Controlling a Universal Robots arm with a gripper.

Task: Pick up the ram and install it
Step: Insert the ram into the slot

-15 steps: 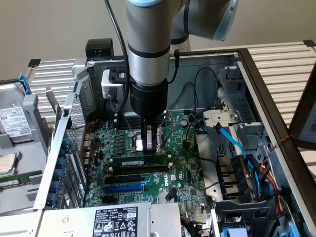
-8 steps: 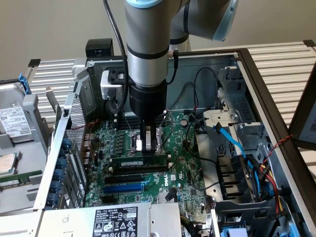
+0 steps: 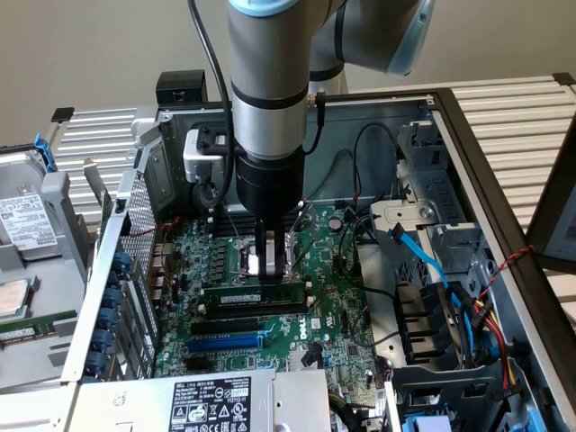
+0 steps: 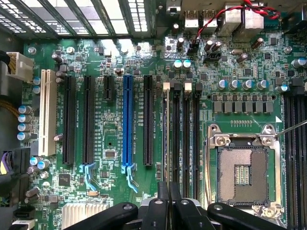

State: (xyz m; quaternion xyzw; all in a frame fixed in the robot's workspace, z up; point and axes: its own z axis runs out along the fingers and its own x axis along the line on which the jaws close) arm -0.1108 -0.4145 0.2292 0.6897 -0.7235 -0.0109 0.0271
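Note:
The ram (image 3: 243, 295) is a long dark-green stick with black chips. It stands upright on edge in a memory slot on the motherboard (image 3: 342, 315) inside the open computer case. My gripper (image 3: 261, 270) comes straight down onto its middle, with the two narrow fingers closed on its top edge. In the wrist view the ram (image 4: 166, 134) shows edge-on as a thin pale line in the slot nearest the blue expansion slot (image 4: 127, 120). That line runs in between the fingers of my gripper (image 4: 169, 194). Bare black memory slots (image 4: 185, 134) lie beside it.
The open CPU socket (image 4: 242, 175) with its metal frame sits just past the memory slots. Blue and black cables (image 3: 423, 261) and drive bays crowd the exterior view's right. A labelled power supply (image 3: 211, 405) lies at the front and a hard drive (image 3: 27, 216) at the left.

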